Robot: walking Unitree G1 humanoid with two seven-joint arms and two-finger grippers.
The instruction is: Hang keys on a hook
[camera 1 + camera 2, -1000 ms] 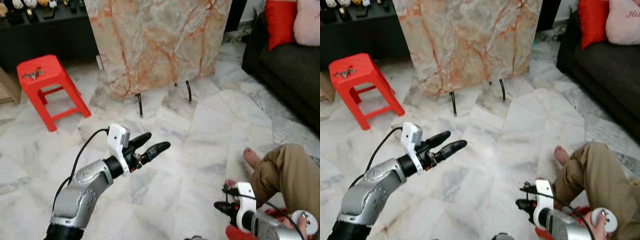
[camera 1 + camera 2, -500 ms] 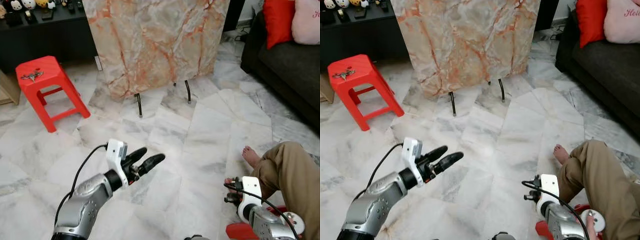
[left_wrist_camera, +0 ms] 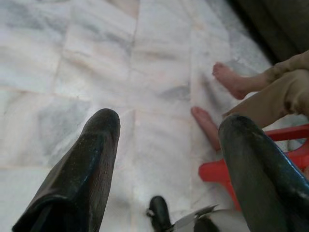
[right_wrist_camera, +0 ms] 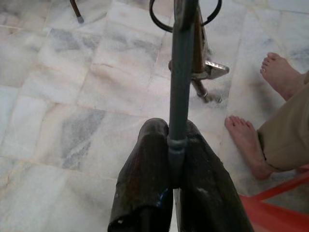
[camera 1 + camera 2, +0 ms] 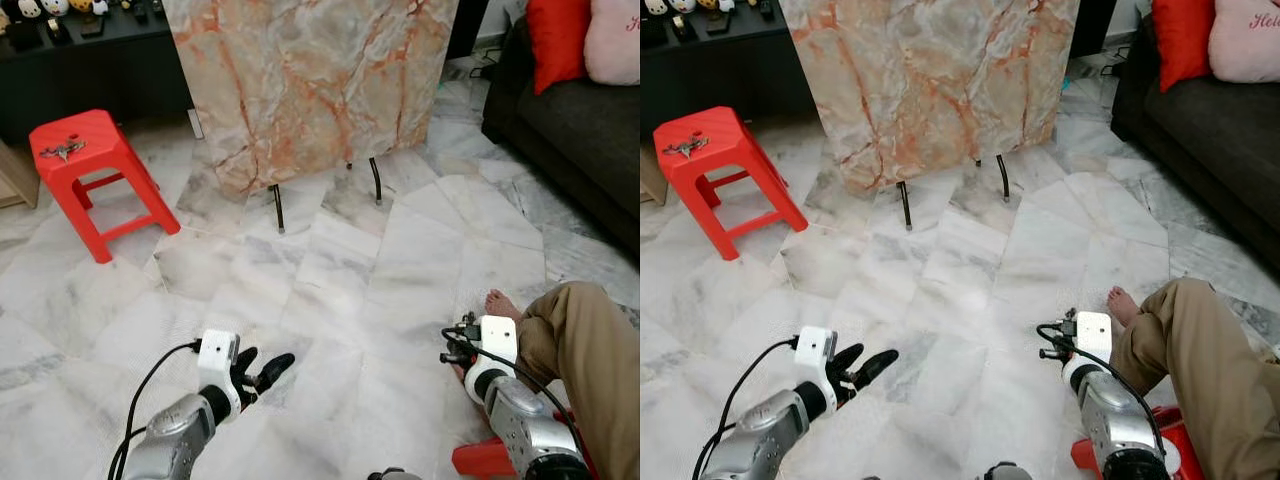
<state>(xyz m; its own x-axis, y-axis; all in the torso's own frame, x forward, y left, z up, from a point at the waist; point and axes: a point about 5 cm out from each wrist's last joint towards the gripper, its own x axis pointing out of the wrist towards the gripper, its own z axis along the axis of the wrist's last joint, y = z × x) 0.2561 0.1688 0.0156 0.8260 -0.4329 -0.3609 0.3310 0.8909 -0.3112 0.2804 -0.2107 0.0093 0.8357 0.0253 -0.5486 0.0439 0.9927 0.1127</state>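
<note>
The right gripper point(image 4: 169, 193) is pinched tight on the thin grey shaft of a key. At the shaft's far end hang the other metal keys on a dark ring point(image 4: 200, 67), out over the floor. So the keys are picked up, and I think the step now is carrying them to a hook. I cannot see a hook anywhere, so the robot likely has to look for one first.

The left gripper point(image 3: 164, 159) is empty, its two black fingers spread wide, low at about 7 o'clock in the head views.

The floor is pale marble tiles point(image 5: 380, 270). A big pink marble slab on thin black legs point(image 5: 310, 80) stands at 12 o'clock. A red plastic stool point(image 5: 85, 165) is at 10 o'clock, with another small bunch of keys point(image 5: 62, 150) on top. A dark sofa with a red cushion point(image 5: 560, 40) is at 2 o'clock. A person's bare foot point(image 5: 503, 305) is at 4 o'clock, close to the right arm.
</note>
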